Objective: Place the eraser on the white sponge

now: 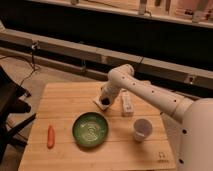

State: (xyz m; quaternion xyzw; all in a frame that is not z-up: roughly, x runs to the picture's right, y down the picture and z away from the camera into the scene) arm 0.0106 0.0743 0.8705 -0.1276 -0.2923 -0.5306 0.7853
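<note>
My gripper (105, 102) is at the end of the white arm, lowered over the middle back of the wooden table (65, 102). It is above the white sponge (98, 103), a thin flat pad whose left edge shows beside the gripper. The gripper is shut. A small dark patch shows at its tip over the sponge. I cannot tell whether that patch is the eraser or the gripper's own fingers. No eraser lies apart anywhere on the table.
A green bowl (90, 129) stands in front of the sponge. An orange carrot (50, 136) lies at the front left. A long white bar (127, 103) lies right of the gripper, and a white cup (142, 129) stands at the front right.
</note>
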